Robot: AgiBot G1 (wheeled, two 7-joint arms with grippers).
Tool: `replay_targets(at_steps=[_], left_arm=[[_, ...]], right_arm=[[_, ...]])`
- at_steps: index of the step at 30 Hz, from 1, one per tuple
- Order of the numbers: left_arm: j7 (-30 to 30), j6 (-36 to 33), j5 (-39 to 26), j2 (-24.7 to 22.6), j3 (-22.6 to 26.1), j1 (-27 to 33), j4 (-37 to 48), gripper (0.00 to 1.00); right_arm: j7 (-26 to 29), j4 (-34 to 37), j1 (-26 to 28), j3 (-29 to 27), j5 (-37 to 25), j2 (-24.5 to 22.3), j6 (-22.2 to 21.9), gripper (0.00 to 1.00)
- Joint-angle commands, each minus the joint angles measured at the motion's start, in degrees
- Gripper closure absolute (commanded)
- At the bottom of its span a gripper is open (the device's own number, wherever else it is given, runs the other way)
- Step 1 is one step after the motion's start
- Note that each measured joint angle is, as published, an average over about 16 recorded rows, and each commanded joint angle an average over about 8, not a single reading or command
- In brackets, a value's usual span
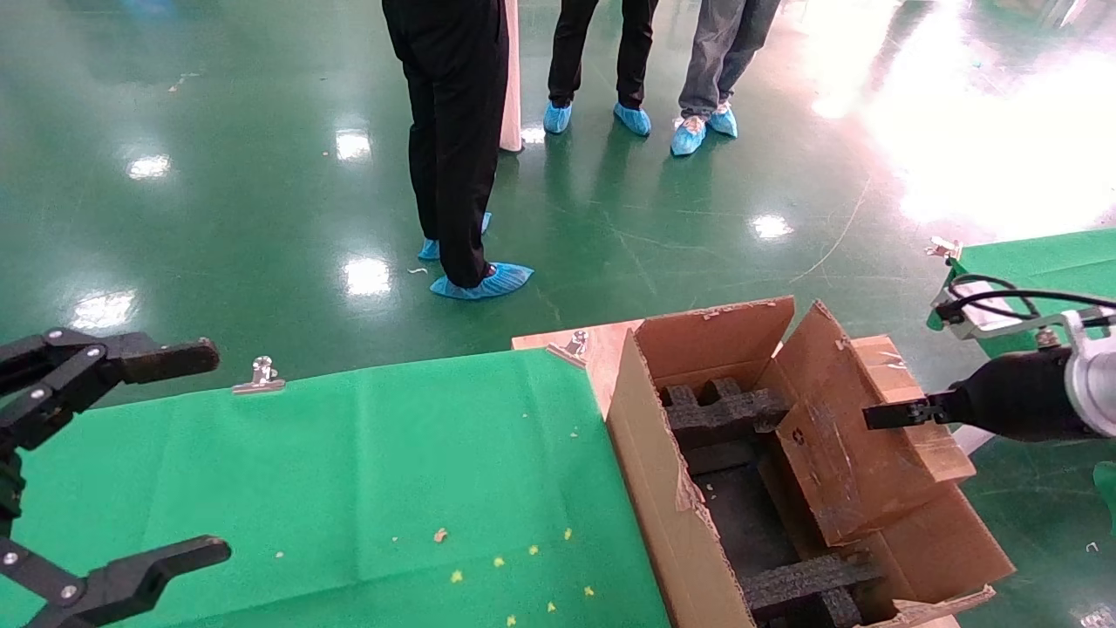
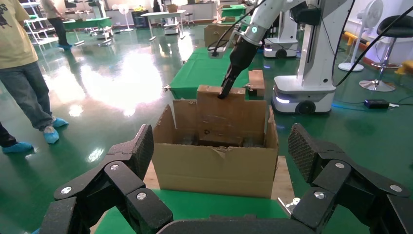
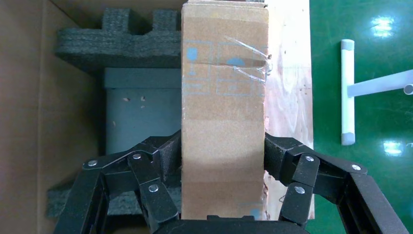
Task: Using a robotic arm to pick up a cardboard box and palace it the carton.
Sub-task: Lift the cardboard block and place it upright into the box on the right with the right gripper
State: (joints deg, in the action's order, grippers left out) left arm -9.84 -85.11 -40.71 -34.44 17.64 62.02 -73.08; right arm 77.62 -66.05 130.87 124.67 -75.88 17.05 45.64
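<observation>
The right tool (image 3: 223,161) of the robotic arm (image 1: 1020,403) is clamped on the cardboard box (image 3: 224,117), one black multi-link finger (image 3: 163,156) pressed against each long side. The box hangs over the carton (image 1: 689,523), above its right-hand half, with the box's far end pointing down into the opening. The box is a flat brown rectangle with smooth faces, bands of clear tape across it and faint blue printed marks.

Under it lie black foam blocks (image 3: 117,41) with a coarse, notched outline and a flat grey panel (image 3: 141,112) between them. The carton is corrugated brown board with ragged, torn flap edges; it stands on the bare wooden right end of the worktop (image 1: 349,488), the rest of which is covered in green cloth.

The left tool (image 1: 122,462) hovers over the worktop's left edge, its textured pads set wide apart and holding nothing.
</observation>
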Motion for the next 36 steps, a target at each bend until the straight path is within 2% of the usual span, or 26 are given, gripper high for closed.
replay_targets(at_steps=[1, 18, 28, 36], left_arm=[[0.0, 0.0, 0.0, 0.0, 0.0, 0.0, 0.0, 0.0], [0.02, 0.02, 0.03, 0.02, 0.04, 0.01, 0.0, 0.0], [0.03, 0.03, 0.04, 0.03, 0.06, 0.01, 0.0, 0.0], [0.04, 0.03, 0.06, 0.03, 0.08, 0.02, 0.0, 0.0]], right_arm=[[1.16, -0.58, -0.76, 0.47, -0.88, 0.2, -1.47, 1.0], [8.27, 0.55, -8.43, 3.37, -2.8, 4.06, -10.02, 1.0], [8.36, 3.72, -14.25, 4.15, -1.2, 7.86, -13.27, 1.0], [6.0, 7.39, -18.8, 3.83, 1.55, 10.82, -14.3, 1.0]])
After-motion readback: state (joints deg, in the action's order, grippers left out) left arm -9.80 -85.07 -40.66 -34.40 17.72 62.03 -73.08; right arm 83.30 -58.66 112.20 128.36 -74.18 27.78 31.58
